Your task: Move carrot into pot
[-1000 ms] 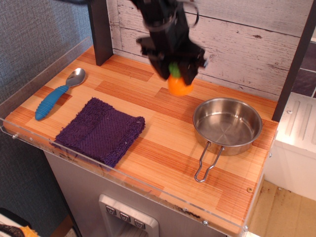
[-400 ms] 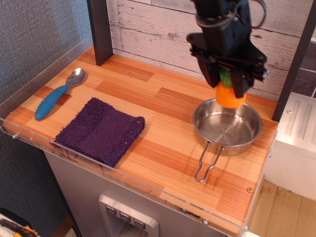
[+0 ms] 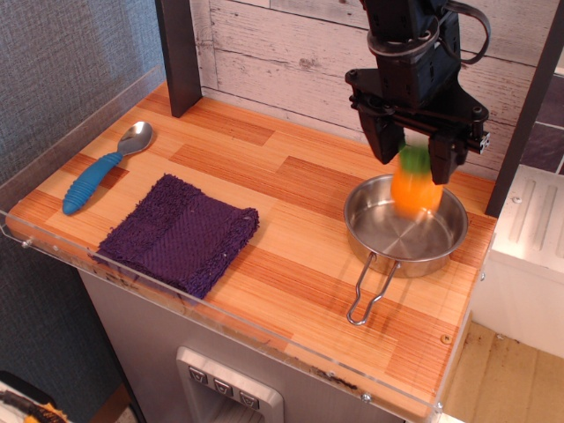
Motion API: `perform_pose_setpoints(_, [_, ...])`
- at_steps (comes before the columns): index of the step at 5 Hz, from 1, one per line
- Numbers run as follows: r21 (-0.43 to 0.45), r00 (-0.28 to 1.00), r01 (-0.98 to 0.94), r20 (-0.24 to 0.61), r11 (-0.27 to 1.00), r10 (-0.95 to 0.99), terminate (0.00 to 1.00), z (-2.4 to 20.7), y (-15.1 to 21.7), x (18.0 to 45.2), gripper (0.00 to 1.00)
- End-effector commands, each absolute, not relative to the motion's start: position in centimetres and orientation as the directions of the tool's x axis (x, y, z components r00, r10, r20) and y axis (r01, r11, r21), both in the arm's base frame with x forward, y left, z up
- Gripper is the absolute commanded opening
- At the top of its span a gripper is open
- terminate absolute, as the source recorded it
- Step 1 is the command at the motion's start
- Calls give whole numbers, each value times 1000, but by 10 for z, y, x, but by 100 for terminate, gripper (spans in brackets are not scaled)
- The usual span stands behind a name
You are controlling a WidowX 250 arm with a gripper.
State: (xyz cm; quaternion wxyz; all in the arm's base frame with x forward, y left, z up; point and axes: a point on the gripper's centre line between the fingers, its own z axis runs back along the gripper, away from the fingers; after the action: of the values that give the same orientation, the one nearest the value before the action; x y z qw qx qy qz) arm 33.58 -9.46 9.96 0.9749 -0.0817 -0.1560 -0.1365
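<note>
The carrot is a blurred orange shape with its green top up, just below my fingertips and over the back half of the pot. The pot is a shallow shiny steel pan at the right of the wooden counter, with its wire loop handle pointing to the front. My gripper hangs straight above the pot. Its two black fingers stand apart on either side of the carrot's green top, and the carrot looks loose between them.
A purple cloth lies at the front left. A blue-handled spoon lies at the far left. A dark post stands at the back left and a plank wall runs along the back. A clear rim edges the counter.
My gripper carried the carrot from the middle back of the counter to the right, over the pot. The fingers have now spread and the carrot has dropped lower toward the pot.
</note>
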Motion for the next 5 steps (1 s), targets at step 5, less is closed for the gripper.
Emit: perform_pose_setpoints(5, [-74, 994, 104, 42, 992, -101, 0, 182, 40, 290, 100])
